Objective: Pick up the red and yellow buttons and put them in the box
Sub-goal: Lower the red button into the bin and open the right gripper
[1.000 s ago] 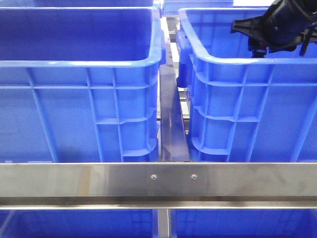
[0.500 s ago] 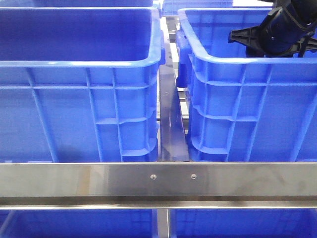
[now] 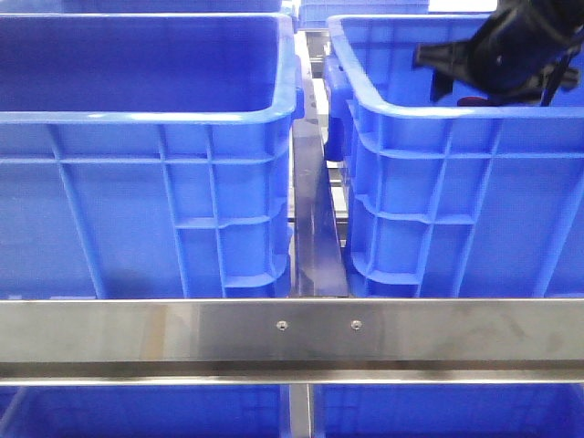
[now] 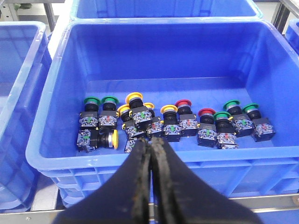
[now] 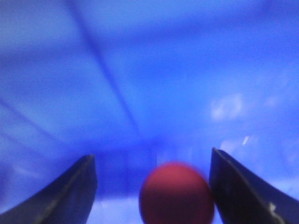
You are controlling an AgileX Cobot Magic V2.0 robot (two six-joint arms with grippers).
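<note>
One red button (image 5: 177, 192) sits between your right gripper's (image 5: 152, 196) spread fingers inside the right box (image 3: 438, 128); many remain in the supply crate (image 4: 46, 140), left gripper (image 4: 150, 186) pressed together.

I can read no text, brand, number or sign anywhere I look. The switch blocks (image 4: 169, 130) in the crate (image 4: 56, 88) under my left pincer (image 4: 151, 154) carry small pale labels, but they are too tiny for me to make out. The crate walls and the steel rail (image 3: 292, 333) ahead of me bear no print that I can read, only two screw heads on the rail, and the view from my right pincer (image 5: 152, 186) is all blur
</note>
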